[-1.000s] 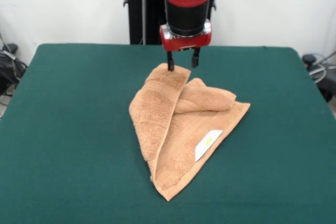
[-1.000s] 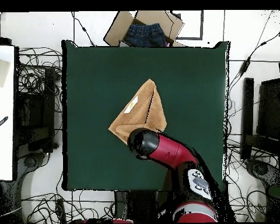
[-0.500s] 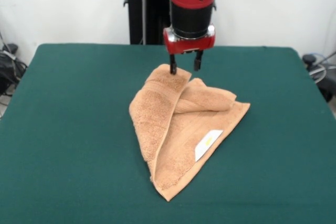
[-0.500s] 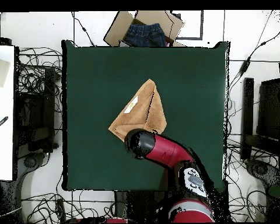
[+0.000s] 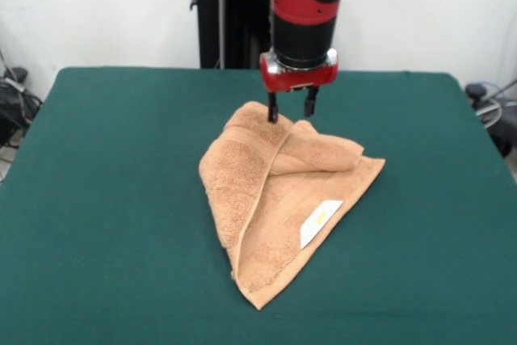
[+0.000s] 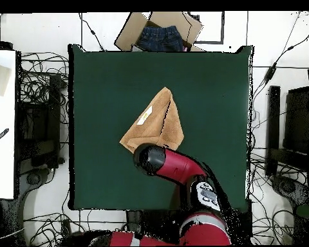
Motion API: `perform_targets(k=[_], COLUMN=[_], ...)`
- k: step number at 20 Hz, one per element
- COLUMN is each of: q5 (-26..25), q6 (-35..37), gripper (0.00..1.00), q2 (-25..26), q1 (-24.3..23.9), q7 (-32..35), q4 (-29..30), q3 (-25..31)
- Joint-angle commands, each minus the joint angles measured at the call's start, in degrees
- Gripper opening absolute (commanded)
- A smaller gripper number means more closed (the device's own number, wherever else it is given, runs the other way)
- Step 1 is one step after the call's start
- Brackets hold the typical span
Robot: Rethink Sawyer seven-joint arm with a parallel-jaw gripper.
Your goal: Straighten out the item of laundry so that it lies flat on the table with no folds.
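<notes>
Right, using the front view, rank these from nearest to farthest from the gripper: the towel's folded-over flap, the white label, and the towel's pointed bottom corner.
1. The folded-over flap, just below and right of the gripper.
2. The white label, lower down, on the towel's right part.
3. The pointed bottom corner, at the towel's near end on the table.

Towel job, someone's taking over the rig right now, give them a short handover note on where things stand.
Gripper: open, fingers pointing down over the far corner of the towel, one tip at the folded edge; nothing is gripped.
Towel: near the middle of the green table, folded over itself into a rough triangle, with a long flap along one side and a bunched fold at the far end. Its white label faces up near the edge.
Done: the gripper is placed at the folded corner, nothing more.
Left: grip that corner, pull the folds open, and spread the towel flat with no creases.
</notes>
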Motion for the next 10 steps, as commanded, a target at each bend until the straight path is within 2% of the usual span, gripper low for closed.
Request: perform_targets(k=[1,7,10], q5=[-1.6,-1.1,-1.1], q6=[-4.4,-4.3,-5.2], gripper=[1.0,1.0,1.0], q2=[2.2,1.6,-1.2], q1=[0.1,-1.5,-4.4], q7=[10.3,9.9,9.6], q4=[-2.1,-0.9,3.3], q3=[4.3,5.7,8.1])
